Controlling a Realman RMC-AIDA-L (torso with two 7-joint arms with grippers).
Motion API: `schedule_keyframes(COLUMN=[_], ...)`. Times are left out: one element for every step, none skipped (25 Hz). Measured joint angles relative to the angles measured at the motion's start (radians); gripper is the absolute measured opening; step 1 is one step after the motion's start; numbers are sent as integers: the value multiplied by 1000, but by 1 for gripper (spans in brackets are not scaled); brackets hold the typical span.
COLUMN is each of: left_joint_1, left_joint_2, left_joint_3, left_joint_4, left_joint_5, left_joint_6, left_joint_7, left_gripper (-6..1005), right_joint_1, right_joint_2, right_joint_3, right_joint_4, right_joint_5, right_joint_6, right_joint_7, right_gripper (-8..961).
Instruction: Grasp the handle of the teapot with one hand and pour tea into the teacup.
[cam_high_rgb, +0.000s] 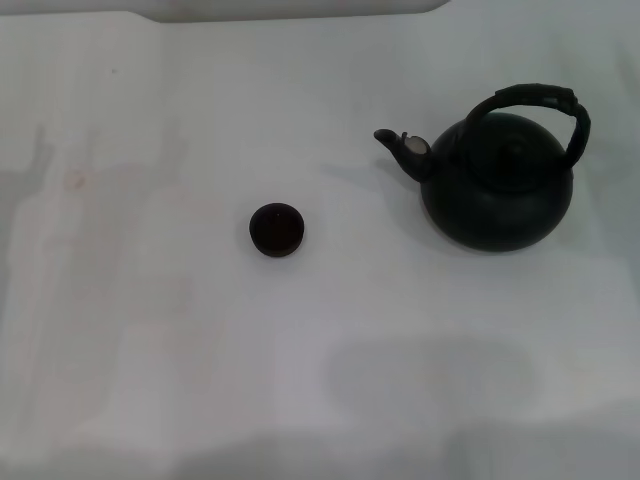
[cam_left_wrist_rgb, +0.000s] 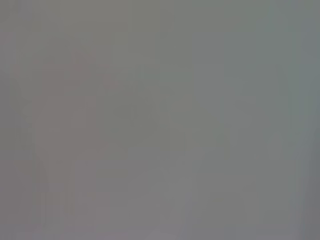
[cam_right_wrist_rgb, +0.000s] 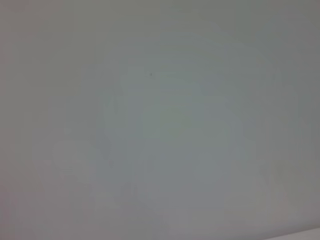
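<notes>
The matte black teapot (cam_high_rgb: 498, 190) stands upright on the white table at the right of the head view. Its spout (cam_high_rgb: 398, 149) with a black tip points left toward the teacup. Its black ribbed arched handle (cam_high_rgb: 540, 102) stands up over the lid. The small dark teacup (cam_high_rgb: 276, 229) sits near the middle of the table, well left of the teapot and apart from it. Neither hand shows in any view. Both wrist views show only plain pale surface.
The white table (cam_high_rgb: 150, 350) fills the head view, with faint shadows at the left and the lower middle. A pale edge (cam_high_rgb: 300, 10) runs along the far side.
</notes>
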Motion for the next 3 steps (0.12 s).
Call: schedule_keyframes(left_joint_1=[0, 0, 1], left_joint_2=[0, 0, 0], left_joint_3=[0, 1, 1], left_joint_4=[0, -1, -1], left_joint_5=[1, 1, 2], left_joint_6=[0, 0, 0], left_joint_7=[0, 0, 0], left_gripper=[891, 891, 891], right_joint_1=[1, 1, 2], right_joint_2=[0, 0, 0], right_joint_3=[1, 1, 2], right_joint_4=[0, 1, 1], right_joint_5=[1, 2, 3], right_joint_6=[-2, -3, -4], right_joint_7=[0, 0, 1], right_gripper=[755, 755, 755])
